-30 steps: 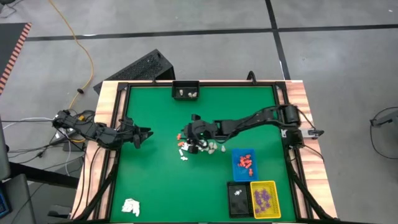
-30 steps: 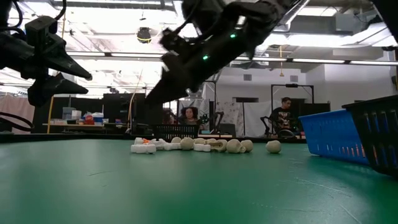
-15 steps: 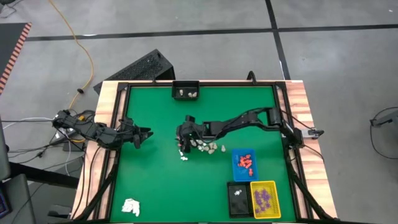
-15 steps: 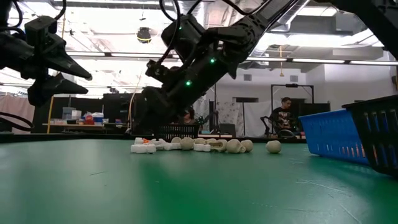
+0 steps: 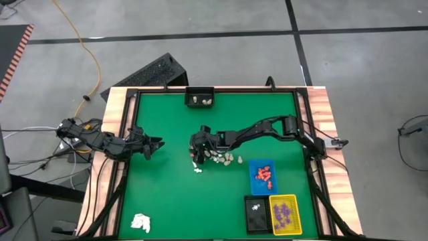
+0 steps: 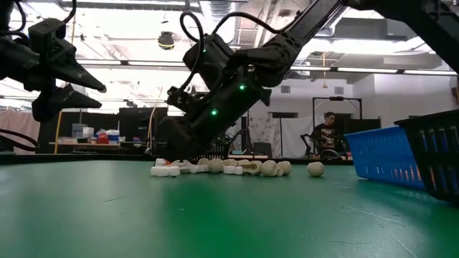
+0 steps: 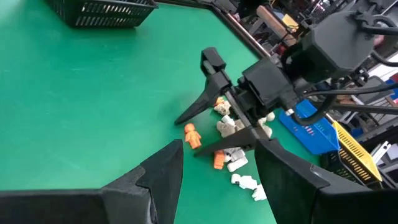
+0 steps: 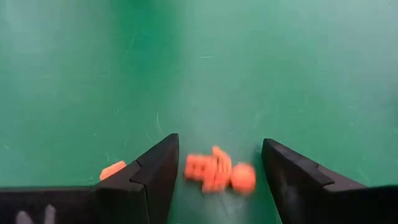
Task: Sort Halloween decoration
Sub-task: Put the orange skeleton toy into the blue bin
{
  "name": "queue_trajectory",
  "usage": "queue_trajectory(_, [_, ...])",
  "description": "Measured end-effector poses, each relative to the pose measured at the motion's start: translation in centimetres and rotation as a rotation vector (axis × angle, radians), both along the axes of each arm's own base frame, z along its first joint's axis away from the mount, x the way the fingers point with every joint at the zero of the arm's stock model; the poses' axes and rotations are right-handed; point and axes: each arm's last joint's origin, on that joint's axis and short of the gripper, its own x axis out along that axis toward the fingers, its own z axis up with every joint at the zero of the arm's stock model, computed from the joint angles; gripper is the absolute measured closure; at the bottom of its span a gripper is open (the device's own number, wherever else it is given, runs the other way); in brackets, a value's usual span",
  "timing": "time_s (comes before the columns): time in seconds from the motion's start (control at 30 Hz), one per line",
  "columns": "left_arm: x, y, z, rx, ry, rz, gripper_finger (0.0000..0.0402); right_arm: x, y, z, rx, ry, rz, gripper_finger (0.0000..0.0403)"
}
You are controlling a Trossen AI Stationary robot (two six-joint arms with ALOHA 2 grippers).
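The Halloween decoration is a small pile of tiny white, cream and orange figurines [image 5: 217, 158] lying mid-table, also visible in the low view as a row of pieces [image 6: 229, 168]. My right gripper [image 5: 195, 152] is open and low at the pile's left end. Its fingers stand on either side of one orange figurine [image 8: 217, 174], with a gap on each side. The left wrist view shows that same figurine [image 7: 193, 135] between the fingers. Another orange piece [image 8: 112, 169] lies just outside one finger. My left gripper [image 5: 157, 142] is open and held above the table's left part.
A blue tray [image 5: 262, 175] holds orange pieces, a yellow tray [image 5: 284, 214] purple ones and a black tray [image 5: 255, 213] a white one, all near the right front corner. Another black tray [image 5: 199, 98] sits at the far edge. A white paper-like wad [image 5: 140, 222] lies front left.
My right gripper has moved toward the table's left and gone down from above the pile to the table surface at the pile's left end, reaching around one orange figurine. The pile has stayed in place.
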Motion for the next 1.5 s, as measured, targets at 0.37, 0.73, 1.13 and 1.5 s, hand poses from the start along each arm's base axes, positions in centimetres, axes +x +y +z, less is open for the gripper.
queue_trajectory(0.37, [0.0,0.0,0.0,-0.001,0.001,-0.004,0.0213,-0.1,0.0,-0.4,0.037,0.013,-0.046,0.0210])
queue_trajectory(0.73, [0.0,0.0,0.0,-0.004,0.001,-0.003,0.0213,-0.2,0.0,-0.2,0.040,0.013,-0.047,0.0348])
queue_trajectory(1.13, [0.0,0.0,0.0,-0.008,-0.002,-0.005,0.0213,-1.1,-1.1,5.3,0.028,-0.079,-0.053,0.0372])
queue_trajectory(1.5, [0.0,0.0,0.0,-0.012,-0.003,-0.002,0.0213,-6.6,-0.6,15.5,-0.016,-0.052,-0.019,0.0372])
